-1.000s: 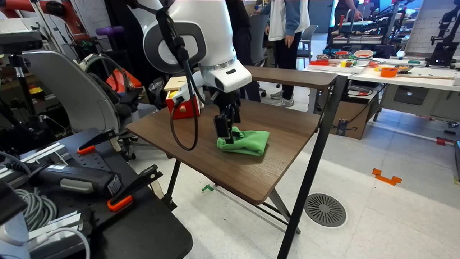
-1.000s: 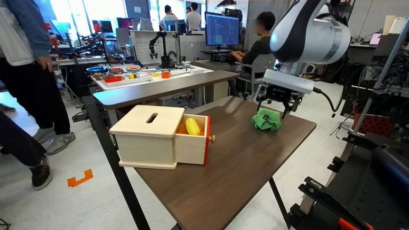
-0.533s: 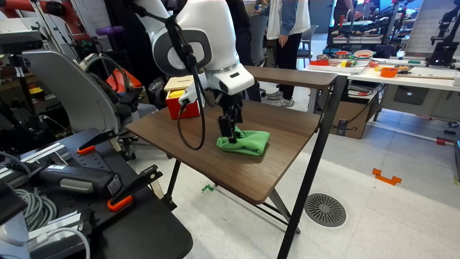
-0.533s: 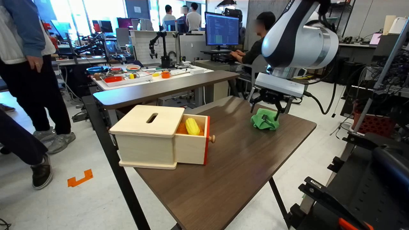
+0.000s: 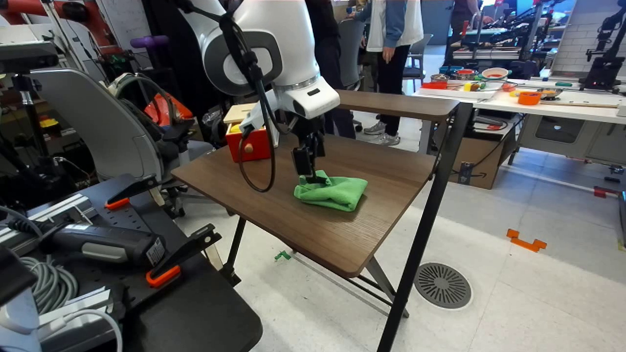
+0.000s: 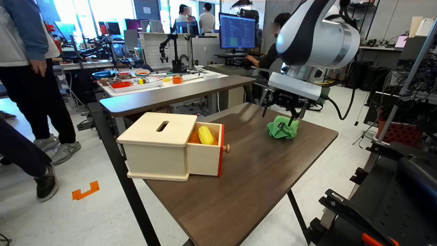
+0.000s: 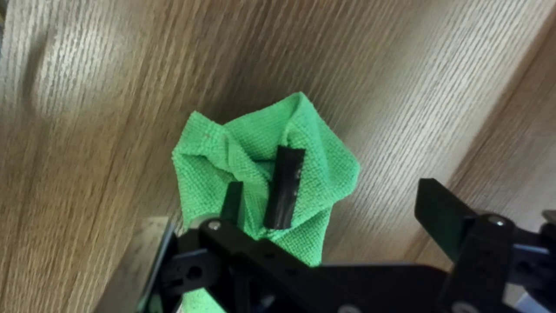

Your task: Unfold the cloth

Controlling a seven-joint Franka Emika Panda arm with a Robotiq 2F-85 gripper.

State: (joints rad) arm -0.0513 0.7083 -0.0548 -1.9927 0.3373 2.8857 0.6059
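Note:
The bright green cloth (image 5: pixel 340 193) lies bundled on the brown table (image 5: pixel 371 230). It also shows crumpled in an exterior view (image 6: pixel 285 130) and in the wrist view (image 7: pixel 321 174). A short black strip (image 7: pixel 284 189) lies on its folds. My gripper (image 7: pixel 332 187) is open and empty, pointing down. In the wrist view its left finger is over the cloth and its right finger is over bare tabletop. In the exterior views the gripper (image 6: pixel 277 120) is close above the cloth; whether a fingertip touches it I cannot tell. The wrist covers the cloth's lower part in the wrist view.
A wooden box (image 6: pixel 153 157) with an open red-fronted drawer (image 5: pixel 249 146) stands on the table; a yellow object (image 6: pixel 205 135) lies in the drawer. A raised shelf (image 6: pixel 177 92) runs along one table side. A black cart (image 5: pixel 205 288) stands beside the table.
The gripper has moved left across the cloth in an exterior view and is now at about the same height, still open. The cloth has shifted only slightly.

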